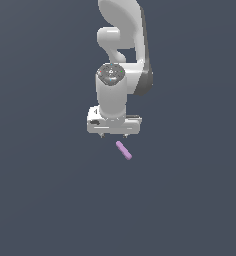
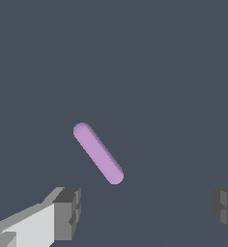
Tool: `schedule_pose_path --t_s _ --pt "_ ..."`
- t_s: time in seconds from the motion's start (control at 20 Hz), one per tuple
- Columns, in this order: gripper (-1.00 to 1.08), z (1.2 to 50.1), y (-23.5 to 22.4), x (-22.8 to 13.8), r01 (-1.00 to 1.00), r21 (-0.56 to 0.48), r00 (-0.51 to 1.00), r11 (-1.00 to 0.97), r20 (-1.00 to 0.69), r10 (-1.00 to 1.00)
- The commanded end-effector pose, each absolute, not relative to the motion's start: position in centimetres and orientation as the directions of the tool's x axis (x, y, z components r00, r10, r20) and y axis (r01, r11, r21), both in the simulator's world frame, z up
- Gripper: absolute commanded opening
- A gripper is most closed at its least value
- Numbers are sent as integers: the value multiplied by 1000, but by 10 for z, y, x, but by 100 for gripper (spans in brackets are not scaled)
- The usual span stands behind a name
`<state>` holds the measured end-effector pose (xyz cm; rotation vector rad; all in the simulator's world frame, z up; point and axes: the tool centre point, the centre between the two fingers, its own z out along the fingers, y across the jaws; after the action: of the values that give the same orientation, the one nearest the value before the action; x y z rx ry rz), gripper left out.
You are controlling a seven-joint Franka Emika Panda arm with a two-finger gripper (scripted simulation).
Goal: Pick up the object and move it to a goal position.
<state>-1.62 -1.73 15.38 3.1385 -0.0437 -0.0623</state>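
Note:
The pink-purple rod (image 1: 123, 150) lies flat and slanted on the dark grey floor, just below and slightly to the exterior view's right of my gripper (image 1: 113, 135). In the wrist view the rod (image 2: 98, 153) lies diagonally, beyond the fingers and nearer the pale one than the dark one. My gripper (image 2: 145, 212) is open wide and empty; one fingertip (image 2: 67, 212) and the other (image 2: 225, 207) show at the frame's edges. The gripper hangs above the floor, apart from the rod.
The white arm (image 1: 121, 45) rises behind the gripper in the exterior view. The floor (image 1: 40, 190) is a plain dark grey surface all around. No goal marker shows.

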Motion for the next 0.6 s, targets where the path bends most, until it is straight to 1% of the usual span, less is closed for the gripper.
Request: schedule_pose_path --t_s 0.0,0.55 --pt "100 154 -17 -16 -28 3 999 -1000 -40 -28" --pt "100 149 3 -16 -41 -26 999 -999 -35 -40"
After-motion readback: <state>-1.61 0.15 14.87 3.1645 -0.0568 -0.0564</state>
